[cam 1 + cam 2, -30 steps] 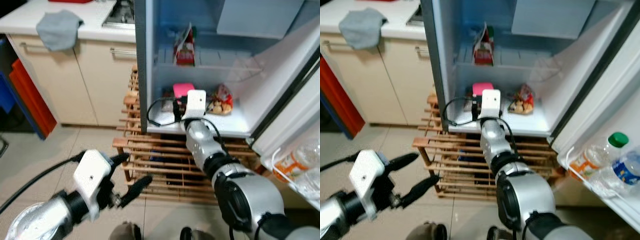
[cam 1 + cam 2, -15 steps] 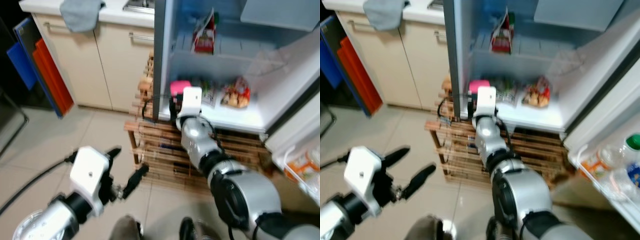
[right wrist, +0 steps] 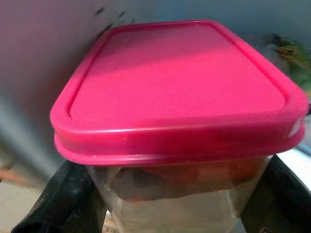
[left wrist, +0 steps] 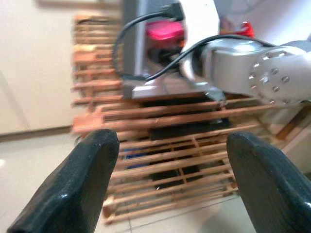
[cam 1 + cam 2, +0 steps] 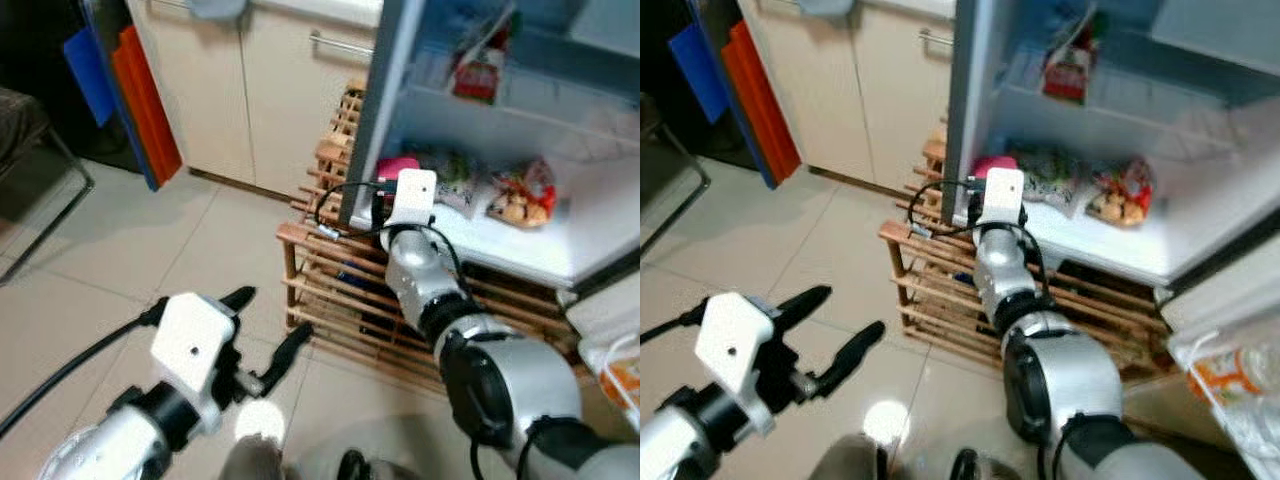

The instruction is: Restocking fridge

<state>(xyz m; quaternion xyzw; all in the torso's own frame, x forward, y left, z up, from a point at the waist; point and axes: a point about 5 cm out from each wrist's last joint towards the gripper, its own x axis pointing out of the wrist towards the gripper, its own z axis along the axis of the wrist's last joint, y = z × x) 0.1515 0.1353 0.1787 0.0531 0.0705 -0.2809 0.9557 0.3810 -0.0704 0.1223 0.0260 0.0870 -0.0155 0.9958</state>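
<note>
Right gripper (image 3: 160, 194) clamps the tub (image 3: 175, 97) at the shelf (image 5: 520, 245) edge; released early, it could tip out.

Clear tub with a pink lid (image 3: 175, 82) sits upright at the left front of the open fridge (image 5: 1200, 240)'s lower shelf, lid on flat, something reddish and pale inside. Just beside it lies a green bag (image 5: 1045, 175), then a red snack bag (image 5: 1120, 195). Up on the higher shelf a red-and-white pouch (image 5: 1065, 65) stands upright
</note>
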